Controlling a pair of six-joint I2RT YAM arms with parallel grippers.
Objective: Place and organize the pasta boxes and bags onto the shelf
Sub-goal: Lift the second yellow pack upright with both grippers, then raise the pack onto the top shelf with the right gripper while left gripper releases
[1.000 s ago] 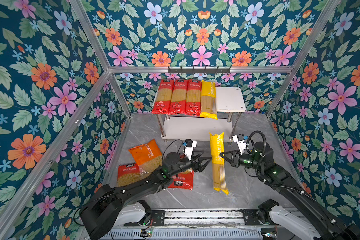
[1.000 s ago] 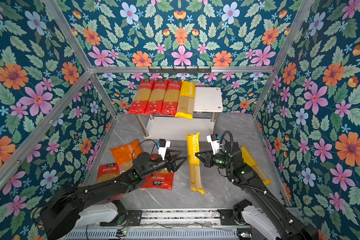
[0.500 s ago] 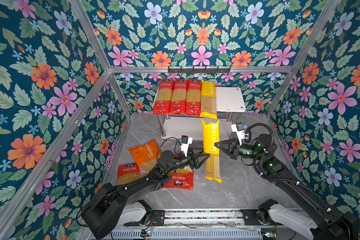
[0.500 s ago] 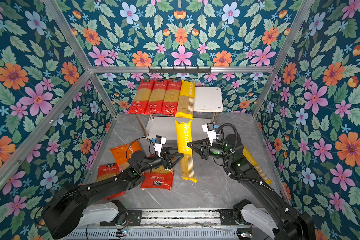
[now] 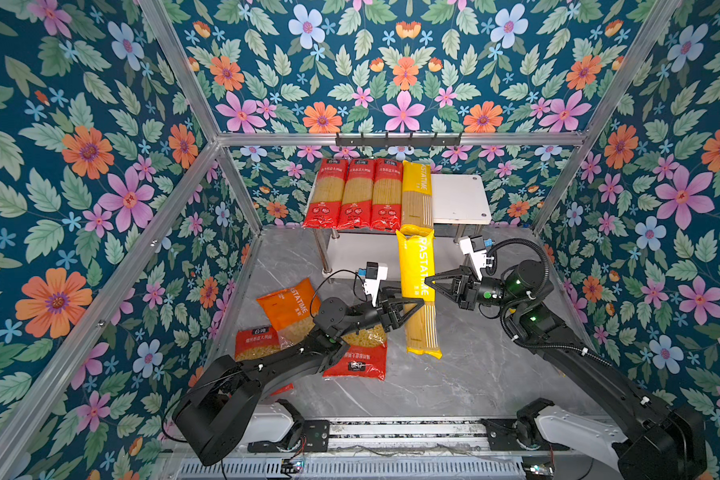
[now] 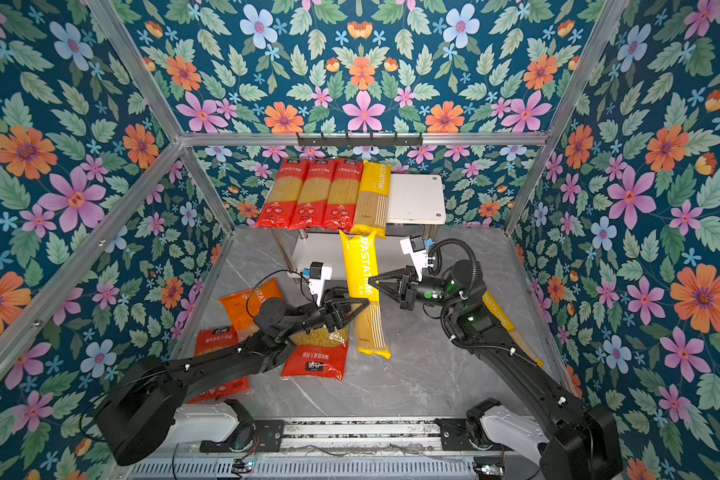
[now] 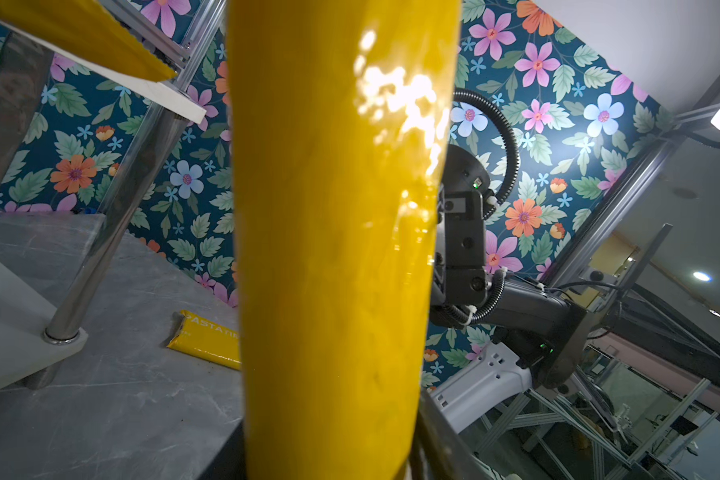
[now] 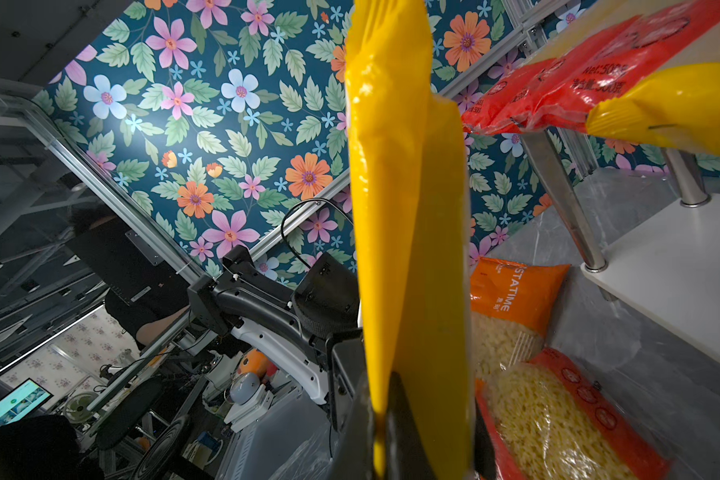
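A long yellow spaghetti pack (image 5: 416, 266) (image 6: 360, 266) hangs above the floor in front of the shelf (image 5: 460, 199) (image 6: 416, 195). Its top end lies just below the shelf's front edge. My right gripper (image 5: 431, 284) (image 8: 385, 436) is shut on its right edge. My left gripper (image 5: 412, 305) (image 7: 333, 457) clasps the pack (image 7: 337, 249) from the left, lower down. Three red spaghetti packs (image 5: 358, 193) and one yellow pack (image 5: 417, 195) lie side by side on the shelf's top board. The board's right part is bare.
On the grey floor at the left lie an orange pasta bag (image 5: 285, 305) and two red pasta bags (image 5: 356, 361) (image 5: 254, 345), partly under my left arm. Another yellow spaghetti pack (image 6: 504, 320) lies under my right arm. Chrome shelf legs (image 5: 321, 253) stand behind the grippers.
The held yellow pack has risen and moved left and back toward the shelf. My left gripper has come up to it and narrowed around it. The right gripper kept its grip.
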